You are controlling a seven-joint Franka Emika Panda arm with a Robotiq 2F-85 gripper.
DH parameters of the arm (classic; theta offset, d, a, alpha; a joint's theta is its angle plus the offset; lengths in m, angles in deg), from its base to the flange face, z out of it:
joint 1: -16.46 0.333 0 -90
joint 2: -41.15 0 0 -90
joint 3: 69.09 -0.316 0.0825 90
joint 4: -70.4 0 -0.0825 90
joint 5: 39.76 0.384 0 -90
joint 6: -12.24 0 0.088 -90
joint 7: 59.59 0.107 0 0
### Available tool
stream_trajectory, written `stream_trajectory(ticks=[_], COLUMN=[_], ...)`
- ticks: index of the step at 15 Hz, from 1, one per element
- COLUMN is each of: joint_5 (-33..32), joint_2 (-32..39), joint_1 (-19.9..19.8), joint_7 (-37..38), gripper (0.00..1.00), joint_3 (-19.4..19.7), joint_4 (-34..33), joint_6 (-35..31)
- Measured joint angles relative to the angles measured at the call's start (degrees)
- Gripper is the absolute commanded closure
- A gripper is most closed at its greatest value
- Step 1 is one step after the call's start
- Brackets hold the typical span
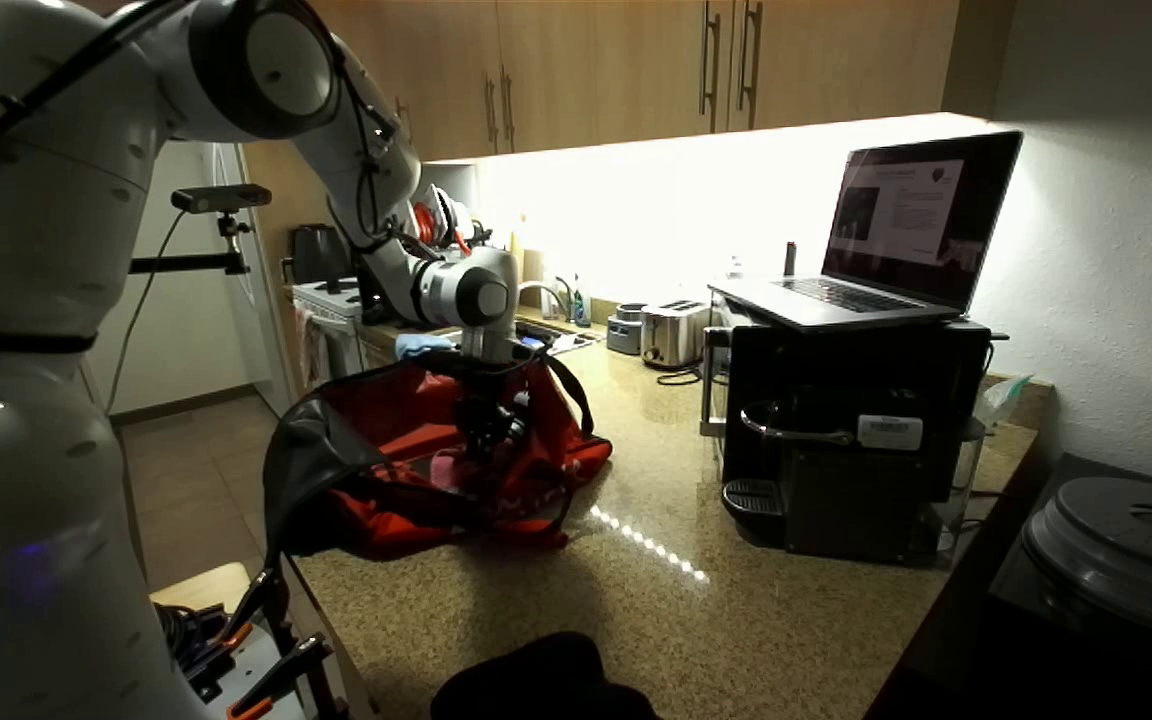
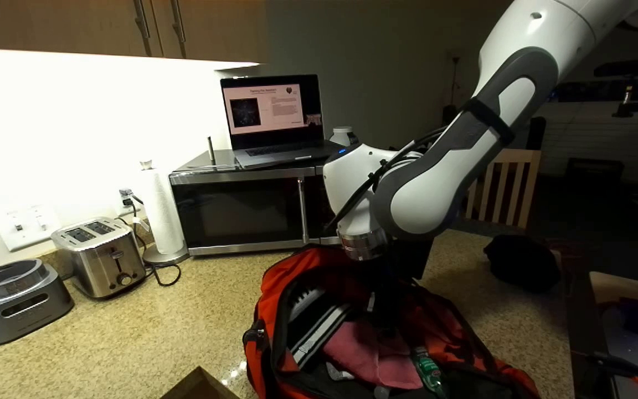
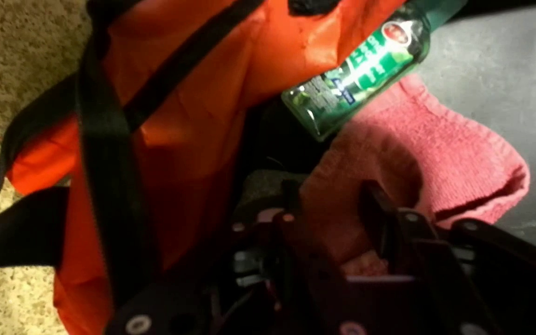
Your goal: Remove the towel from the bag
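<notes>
The pink-red towel lies crumpled inside the bag, partly folded over itself. It also shows as a pink patch of towel in an exterior view and more fully as a spread towel. The red bag with black straps gapes upward on the counter. Reaching down into it is my gripper, at the towel's near part. Its jaws stand partly apart with towel fabric visible between and beyond the fingers. Dark shadow covers the fingertips, so whether they touch the cloth is unclear.
Beside the towel in the bag lie a green-labelled bottle and a striped dark item. Bag straps hang near the gripper. A toaster, a microwave, a coffee machine and a black lump share the counter.
</notes>
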Motion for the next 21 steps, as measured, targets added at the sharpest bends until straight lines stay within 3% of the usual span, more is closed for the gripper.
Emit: stream_trajectory(ticks=[5,14,21], joint_5=[0.02,2.65,7.37], joint_2=[0.04,0.04,0.68], joint_1=[-0.02,-0.02,-0.40], joint_7=[3.15,10.16,10.95], gripper=[0.01,0.00,0.00], joint_3=[1.76,2.37,2.45], joint_4=[0.19,-0.01,0.08], joint_6=[1.19,-0.37,-3.45])
